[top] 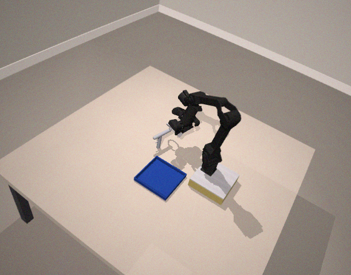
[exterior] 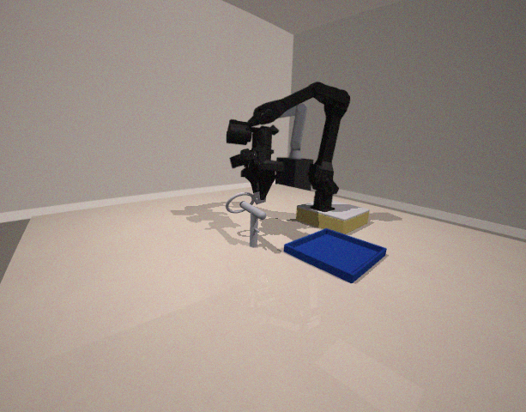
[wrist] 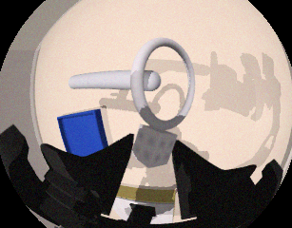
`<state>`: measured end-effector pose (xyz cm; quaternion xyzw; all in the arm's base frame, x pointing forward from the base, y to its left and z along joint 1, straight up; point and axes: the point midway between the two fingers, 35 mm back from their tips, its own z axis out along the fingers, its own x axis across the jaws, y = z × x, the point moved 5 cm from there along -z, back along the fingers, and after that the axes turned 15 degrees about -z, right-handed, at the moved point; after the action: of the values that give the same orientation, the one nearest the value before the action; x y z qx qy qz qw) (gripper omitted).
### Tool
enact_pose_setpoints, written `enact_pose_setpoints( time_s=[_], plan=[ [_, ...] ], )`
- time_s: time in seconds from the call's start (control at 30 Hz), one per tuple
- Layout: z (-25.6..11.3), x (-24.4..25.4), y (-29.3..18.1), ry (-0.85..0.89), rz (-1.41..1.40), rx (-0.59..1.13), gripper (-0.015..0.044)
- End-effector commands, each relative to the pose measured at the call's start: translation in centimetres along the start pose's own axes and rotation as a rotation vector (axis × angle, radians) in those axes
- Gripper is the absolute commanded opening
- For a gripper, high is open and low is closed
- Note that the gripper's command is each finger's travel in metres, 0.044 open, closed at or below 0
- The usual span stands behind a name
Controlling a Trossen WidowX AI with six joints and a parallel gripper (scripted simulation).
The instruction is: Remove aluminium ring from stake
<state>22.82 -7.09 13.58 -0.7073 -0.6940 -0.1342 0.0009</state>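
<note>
Evidently gripper [top: 178,134] [exterior: 260,199] [wrist: 153,141] clamped on ring's tab [wrist: 155,145], ring [exterior: 227,202] [wrist: 136,85] apparently around cross-bar [top: 162,133] [exterior: 254,209] [wrist: 100,80], blue tray [top: 160,178] [exterior: 335,254] [wrist: 83,132] nearby.

The cross-bar [top: 162,133] [exterior: 253,209] [wrist: 100,80] stands in the way just beside the end effector [top: 176,132] [exterior: 259,197] [wrist: 155,142], one end overlapping the ring's [exterior: 227,203] [wrist: 190,87] opening in the wrist view; whether they touch cannot be told. The blue tray [top: 160,178] [exterior: 335,252] [wrist: 84,133] is open from above within low walls, the arm's base block [top: 205,192] [exterior: 334,224] [wrist: 146,194] near one side.
</note>
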Motion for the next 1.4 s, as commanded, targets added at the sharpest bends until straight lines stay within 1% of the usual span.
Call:
enact_pose_setpoints(
  time_s=[0.0, 0.6, 1.37],
  plan=[
    [-0.1, -0.3, 0.0, 0.005, -0.002, -0.003, 0.0],
    [-0.5, -1.5, -0.2, 0.004, -0.002, -0.002, 0.0],
    [-4.1, -0.9, 0.6, 0.004, -0.002, -0.002, 0.0]
  ],
)
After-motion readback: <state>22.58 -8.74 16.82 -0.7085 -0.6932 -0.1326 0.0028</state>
